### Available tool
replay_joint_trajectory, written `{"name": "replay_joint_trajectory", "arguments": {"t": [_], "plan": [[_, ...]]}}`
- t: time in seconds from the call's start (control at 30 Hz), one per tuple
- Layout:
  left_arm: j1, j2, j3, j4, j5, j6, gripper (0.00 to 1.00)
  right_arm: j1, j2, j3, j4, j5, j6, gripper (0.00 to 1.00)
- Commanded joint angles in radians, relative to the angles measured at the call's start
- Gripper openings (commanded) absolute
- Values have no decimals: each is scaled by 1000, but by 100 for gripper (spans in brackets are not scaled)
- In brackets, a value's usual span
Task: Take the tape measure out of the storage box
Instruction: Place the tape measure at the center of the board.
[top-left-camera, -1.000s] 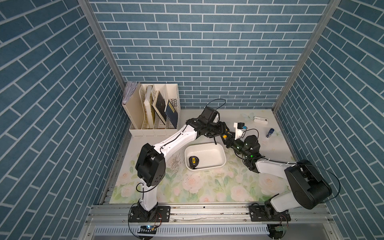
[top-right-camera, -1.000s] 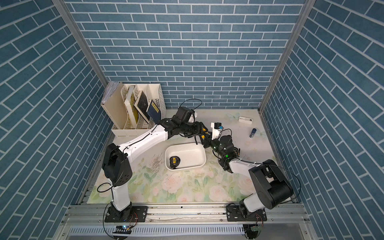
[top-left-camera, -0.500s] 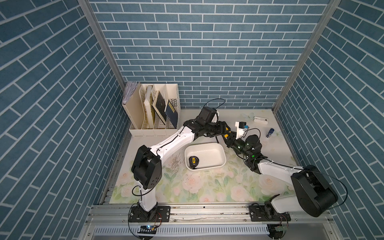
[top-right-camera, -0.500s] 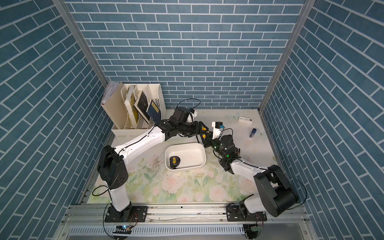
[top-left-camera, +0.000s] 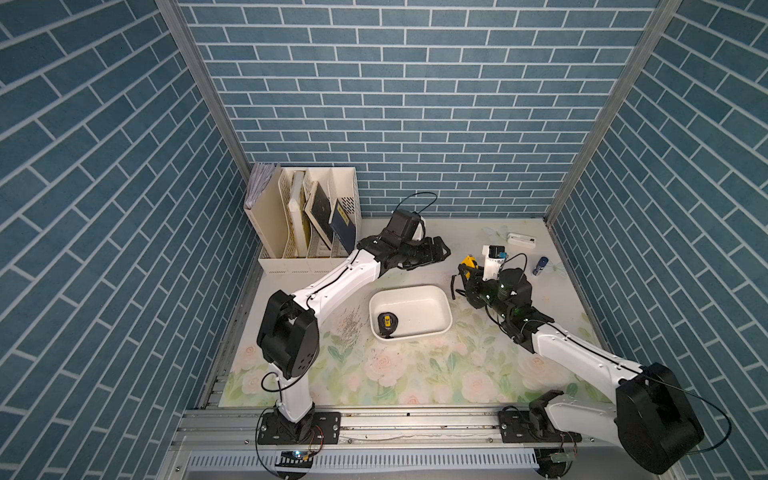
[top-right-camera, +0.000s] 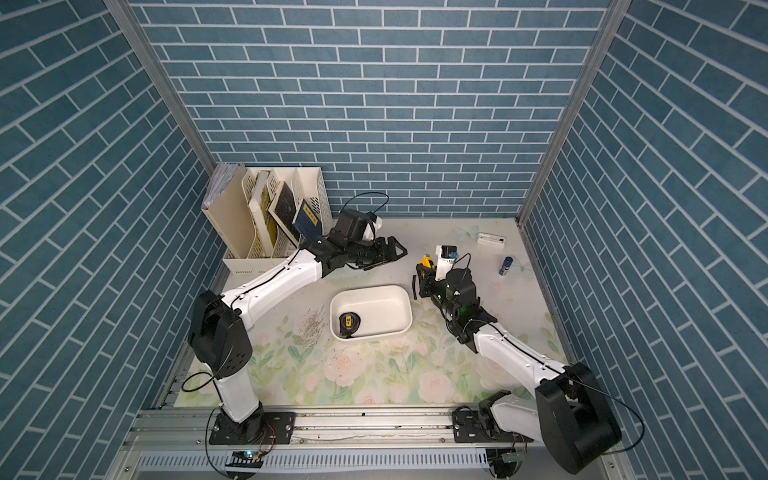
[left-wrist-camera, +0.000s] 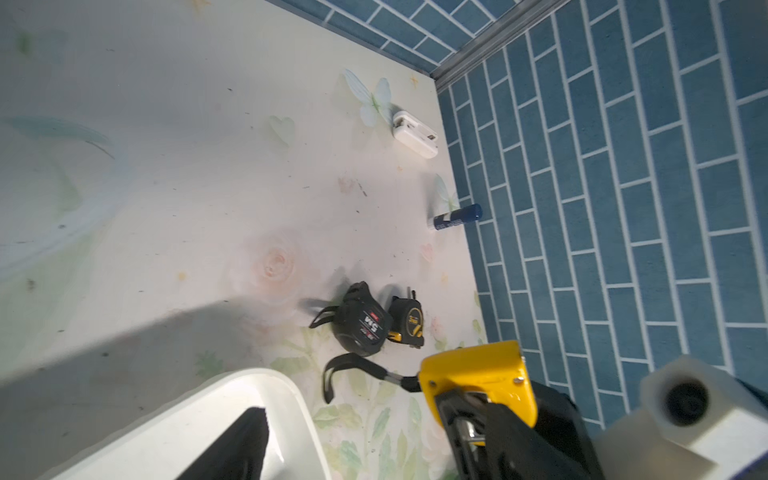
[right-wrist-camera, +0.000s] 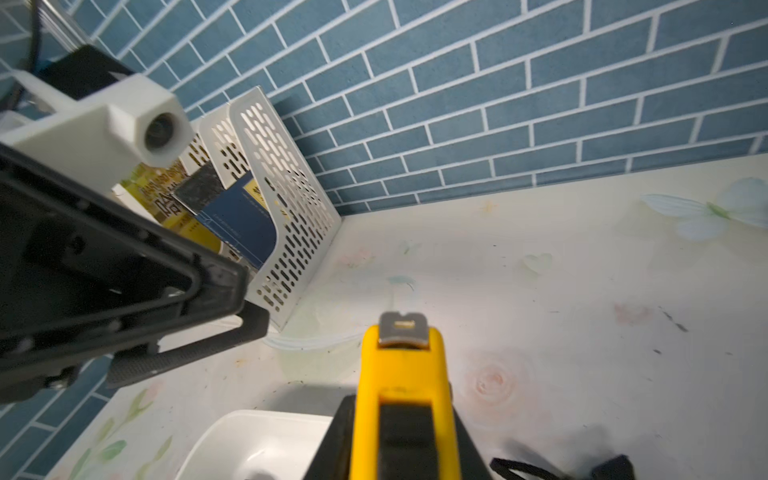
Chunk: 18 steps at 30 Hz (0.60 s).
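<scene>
Four tape measures were in view. On the floral tabletop, two arms reached in from the near edge. The single storage box, a shallow white tub, sat about mid-tabletop. One black-and-yellow tape measure lay inside it, against the near-left corner of its floor, with no tool touching it.

Just beyond the box's far-right corner, the right tool was clamped on a second, yellow tape measure, held clear of the tabletop with its black strap hanging loose. The left wrist view showed two more lying side by side toward the right edge: a black tape measure marked 5M and a smaller tape measure with yellow trim. In both top views the right arm hid them.

Beyond the box's far edge, the left tool hung above the tabletop with its jaws apart and nothing between them.

Farther back, one blue tube lay near the right edge and one white device near the far-right corner. One cream file organiser holding several books stood in the far-left corner.
</scene>
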Motion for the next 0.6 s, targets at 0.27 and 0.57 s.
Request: {"name": "replay_joint_trajectory", "arguments": {"t": [0.27, 0.57], "plan": [[18, -39, 105, -206, -286, 145, 86, 53, 20, 214, -754, 415, 98, 0], [19, -56, 55, -213, -344, 153, 85, 104, 159, 232, -1040, 625, 291, 0]]}}
